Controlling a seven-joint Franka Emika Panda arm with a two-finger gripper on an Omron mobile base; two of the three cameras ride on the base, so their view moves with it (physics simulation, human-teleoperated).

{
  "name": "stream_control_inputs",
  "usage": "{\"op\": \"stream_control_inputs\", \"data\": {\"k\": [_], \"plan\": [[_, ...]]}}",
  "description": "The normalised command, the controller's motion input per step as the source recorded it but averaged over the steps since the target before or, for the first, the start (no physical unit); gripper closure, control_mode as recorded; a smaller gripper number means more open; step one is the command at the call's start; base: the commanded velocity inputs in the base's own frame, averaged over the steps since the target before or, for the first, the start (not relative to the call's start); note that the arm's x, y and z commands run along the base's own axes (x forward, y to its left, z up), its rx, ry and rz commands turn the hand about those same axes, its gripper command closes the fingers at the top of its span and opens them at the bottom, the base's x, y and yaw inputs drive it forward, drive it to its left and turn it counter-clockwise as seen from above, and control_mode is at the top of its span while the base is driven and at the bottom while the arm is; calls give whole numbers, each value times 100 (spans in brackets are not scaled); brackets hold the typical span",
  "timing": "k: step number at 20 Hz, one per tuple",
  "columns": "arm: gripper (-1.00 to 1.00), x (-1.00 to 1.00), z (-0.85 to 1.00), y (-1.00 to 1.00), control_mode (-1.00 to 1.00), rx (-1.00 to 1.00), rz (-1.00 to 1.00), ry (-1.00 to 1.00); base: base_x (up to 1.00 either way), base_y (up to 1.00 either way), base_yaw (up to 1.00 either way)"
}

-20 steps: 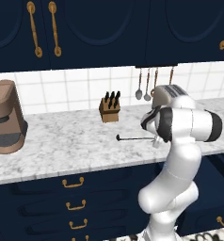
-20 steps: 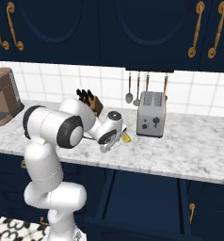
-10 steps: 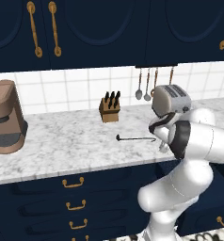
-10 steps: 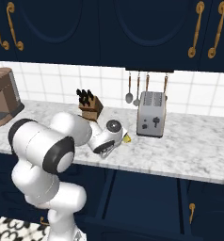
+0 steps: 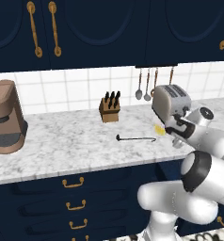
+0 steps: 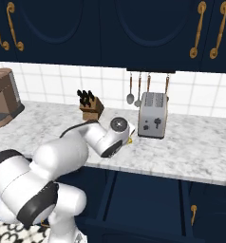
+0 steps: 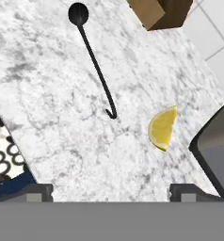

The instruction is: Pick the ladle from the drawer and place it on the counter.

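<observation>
the thin black ladle [image 7: 92,61] is lying on the white marble counter [image 7: 48,117] ahead of the open, empty jaws; a yellow lemon wedge [image 7: 163,128] is sitting nearer, beside a silver toaster [image 7: 216,150] and wooden knife block [image 7: 162,12].

A: What does the robot look like?

B: It is a big white arm [image 5: 180,207]. It is fat, round and smooth, like tubes put together.

A: Is all of it white?

B: No. Dark grey rings sit where the parts join. One wide dark band goes round the big elbow part [image 6: 36,204].

A: What about near the hand?

B: There is a round dark cap with a small light ring in it [image 6: 119,125]. The gripper [image 7: 111,192] has two small dark grey fingertips [image 7: 37,190].
</observation>
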Motion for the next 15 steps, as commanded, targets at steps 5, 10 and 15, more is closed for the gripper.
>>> {"op": "stream_control_inputs", "data": {"k": [5, 10, 15], "plan": [[-100, -54, 100, -65, -100, 22, -10, 16, 0, 0, 0], [-100, -93, 68, -13, -100, 30, -8, 3, 0, 0, 0], [-100, -88, 28, 77, -100, 28, -5, -3, 0, 0, 0]]}}
